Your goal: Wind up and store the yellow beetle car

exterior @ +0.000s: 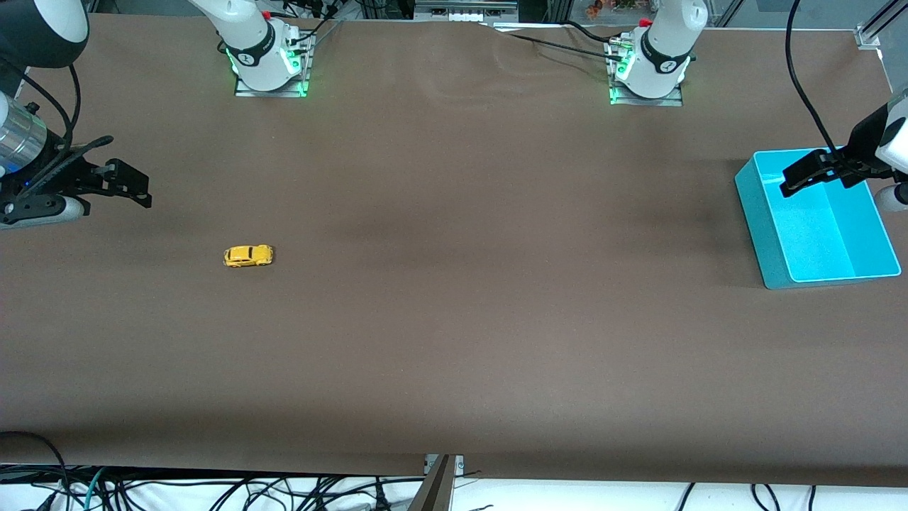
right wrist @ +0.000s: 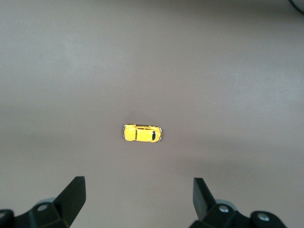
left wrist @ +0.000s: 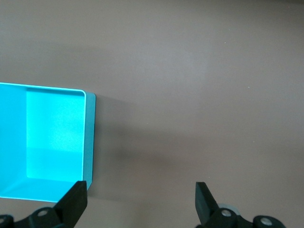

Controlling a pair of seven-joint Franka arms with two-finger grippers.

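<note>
The right end effector [exterior: 135, 190] hangs in the air over the right arm's end of the desk [exterior: 454, 341], fingers spread wide with nothing between them. In its wrist view both dark fingertips [right wrist: 73, 192] frame bare brown surface, and the yellow beetle car [right wrist: 142, 133] sits on the desk apart from them, not touched by either one.

From the front camera, the yellow beetle car [exterior: 248, 255] sits on its wheels on the brown desk, toward the right arm's end, a bit nearer the front camera than the spot under that end effector. It's lying sideways across the view.

The whole middle stretch is just brown cover with a few soft wrinkles up near the bases.

Then, at the left arm's end, there's the cyan bin [exterior: 762, 213], well apart from the car. The left end effector [exterior: 816, 177] hovers over the bin's edge, also spread wide and holding nothing. Its wrist view shows the bin [left wrist: 88, 142] beside one fingertip [left wrist: 76, 199].
</note>
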